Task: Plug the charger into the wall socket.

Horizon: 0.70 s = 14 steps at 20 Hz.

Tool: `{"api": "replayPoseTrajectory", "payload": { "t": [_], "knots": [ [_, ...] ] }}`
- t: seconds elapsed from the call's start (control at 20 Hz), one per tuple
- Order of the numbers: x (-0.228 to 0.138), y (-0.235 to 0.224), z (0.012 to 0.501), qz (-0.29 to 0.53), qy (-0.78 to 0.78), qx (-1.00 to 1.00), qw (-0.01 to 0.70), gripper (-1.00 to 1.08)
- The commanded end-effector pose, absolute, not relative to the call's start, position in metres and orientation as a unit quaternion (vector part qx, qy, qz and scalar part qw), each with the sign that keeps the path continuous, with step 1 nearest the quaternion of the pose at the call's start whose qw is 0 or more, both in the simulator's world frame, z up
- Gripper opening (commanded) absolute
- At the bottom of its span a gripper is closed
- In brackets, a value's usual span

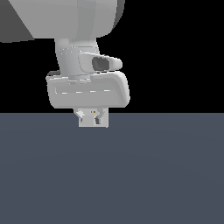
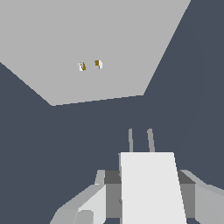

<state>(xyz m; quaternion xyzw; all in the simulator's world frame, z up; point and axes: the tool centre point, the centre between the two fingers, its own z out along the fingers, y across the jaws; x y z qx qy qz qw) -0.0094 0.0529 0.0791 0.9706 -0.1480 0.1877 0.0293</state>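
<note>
In the wrist view my gripper [image 2: 144, 176] is shut on the charger [image 2: 151, 192], an off-white block held between both fingers. Its two thin prongs [image 2: 150, 140] point toward the wall socket [image 2: 96, 39], a flat white plate with two small yellowish holes [image 2: 99, 64]. The prongs are apart from the plate, and the holes sit off to one side of their line. In the exterior view the gripper [image 1: 92, 115] hangs under the white hand, in line with the socket plate [image 1: 93, 124]. I cannot tell the charger apart from the plate there.
The dark grey-blue floor [image 1: 131, 175] spreads around the socket. The large white arm link [image 1: 65, 17] and the hand body [image 1: 87, 89] fill the upper left of the exterior view. The background above the floor is black.
</note>
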Motion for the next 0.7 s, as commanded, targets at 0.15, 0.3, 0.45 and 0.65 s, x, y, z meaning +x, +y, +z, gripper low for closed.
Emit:
{"api": "replayPoseTrajectory", "payload": {
  "t": [0.15, 0.3, 0.45, 0.65],
  "knots": [
    [0.0, 0.067, 0.094, 0.188, -0.105, 0.976, 0.021, -1.0],
    [0.003, 0.072, 0.098, 0.187, -0.091, 0.978, 0.018, -1.0],
    [0.004, 0.075, 0.1, 0.187, -0.083, 0.979, 0.016, -1.0],
    [0.004, 0.076, 0.101, 0.186, -0.081, 0.979, 0.015, -1.0]
  ]
}}
